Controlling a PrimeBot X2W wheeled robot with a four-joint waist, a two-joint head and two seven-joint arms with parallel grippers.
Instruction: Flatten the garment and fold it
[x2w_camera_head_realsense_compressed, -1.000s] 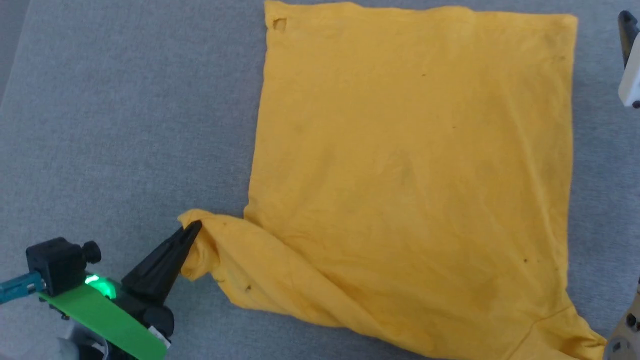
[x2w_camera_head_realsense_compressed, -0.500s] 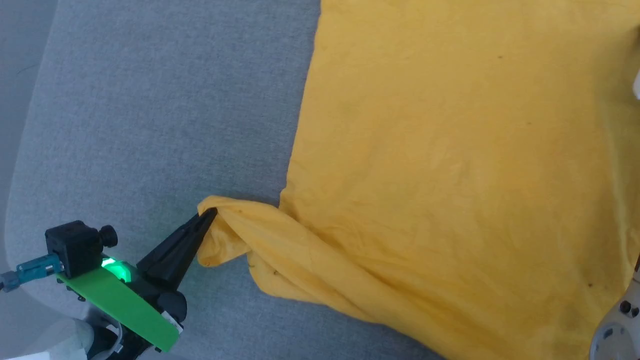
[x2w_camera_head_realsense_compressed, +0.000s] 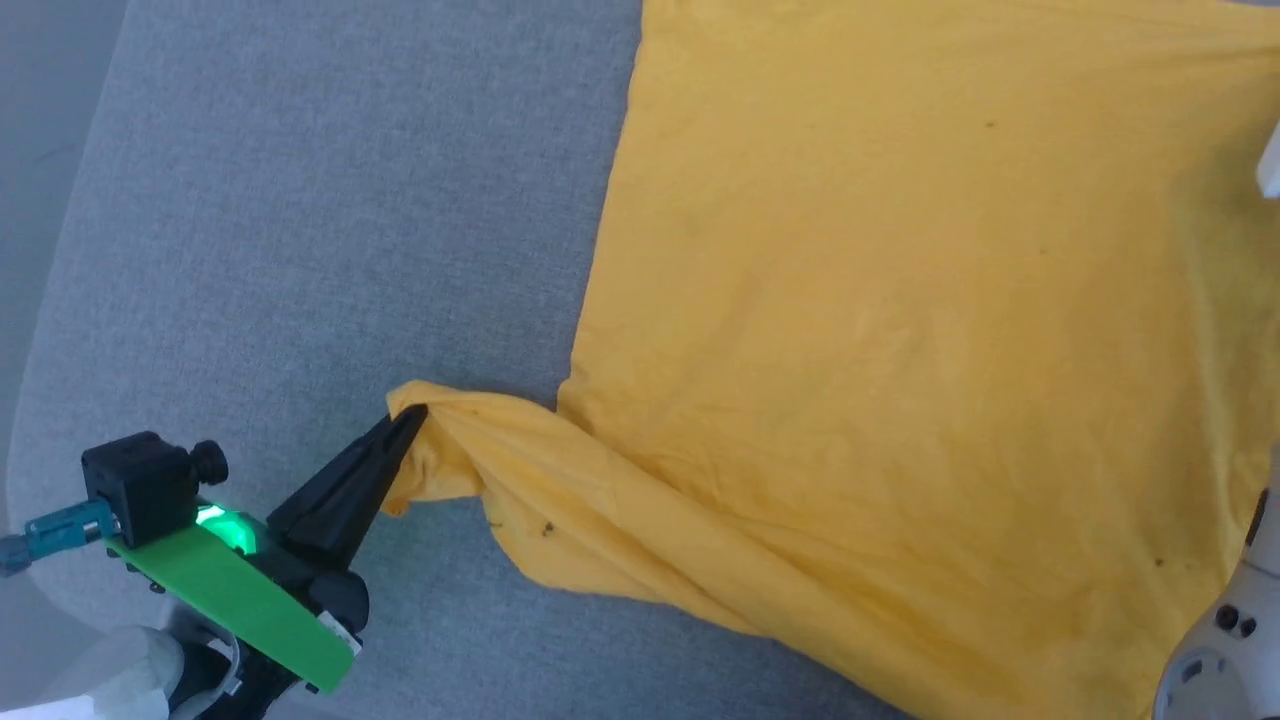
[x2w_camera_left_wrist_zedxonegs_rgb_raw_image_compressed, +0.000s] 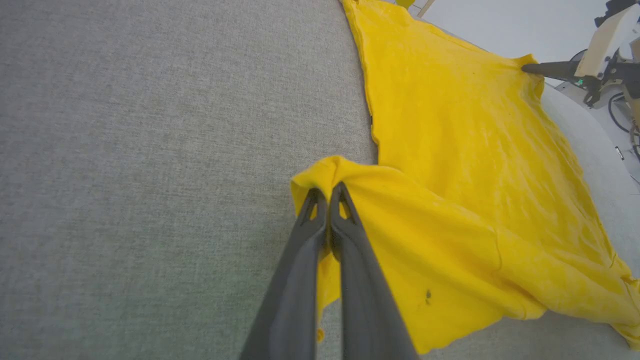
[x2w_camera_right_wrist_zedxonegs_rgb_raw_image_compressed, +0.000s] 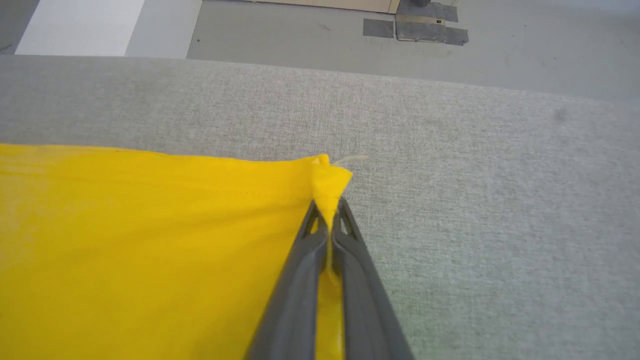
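Grey surface (x2w_camera_head_realsense_compressed: 300, 200) nearest, left claw (x2w_camera_head_realsense_compressed: 408, 416) clamped on the bunched near-left sleeve of the garment (x2w_camera_head_realsense_compressed: 900, 350). Beyond, plain yellow body lying flat, stretching away rightward. Farthest, right claw (x2w_camera_right_wrist_zedxonegs_rgb_raw_image_compressed: 327, 210) pinching the far-right hem corner, diagonally opposite; next pull probably outward along that diagonal.

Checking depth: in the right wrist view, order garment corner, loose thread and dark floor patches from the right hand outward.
1. Garment corner: pinched in the right hand.
2. Loose thread: just beyond, slightly right.
3. Dark floor patches: far, at top.
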